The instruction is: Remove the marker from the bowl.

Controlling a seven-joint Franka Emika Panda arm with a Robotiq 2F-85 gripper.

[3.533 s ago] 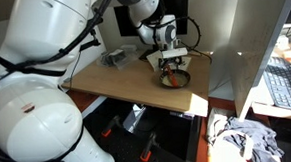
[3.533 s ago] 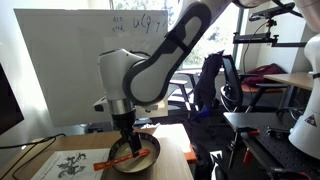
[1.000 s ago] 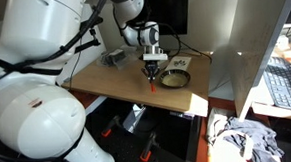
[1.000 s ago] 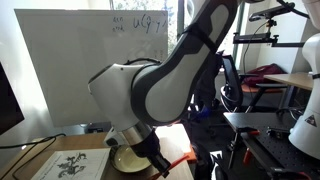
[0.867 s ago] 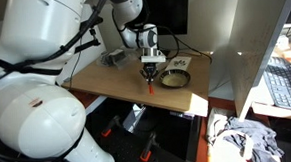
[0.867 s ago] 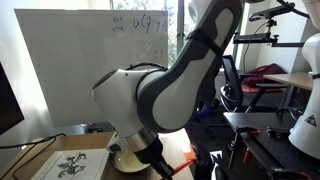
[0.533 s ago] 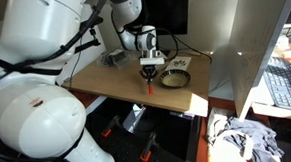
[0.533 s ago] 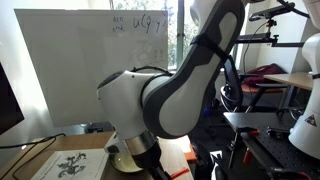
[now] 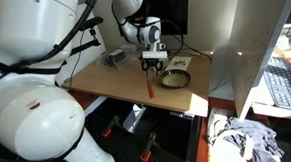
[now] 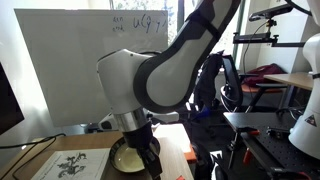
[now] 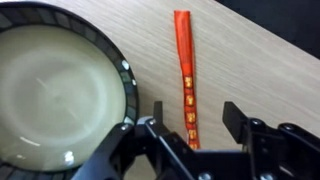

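- One marker lay flat on worktop, just beside bowl, outside it; yellow print on it unreadable.
- Pincer spread, hovering over marker.
- Grey clutter sat farther back on worktop.

- marker: smooth, glossy red-orange plastic.
- bowl: glazed ceramic look, dull pale sheen inside, darker rim.
- tabletop: light wood grain, matt.
- gripper: black, matt.

lower end of the marker hides behind the end effector.
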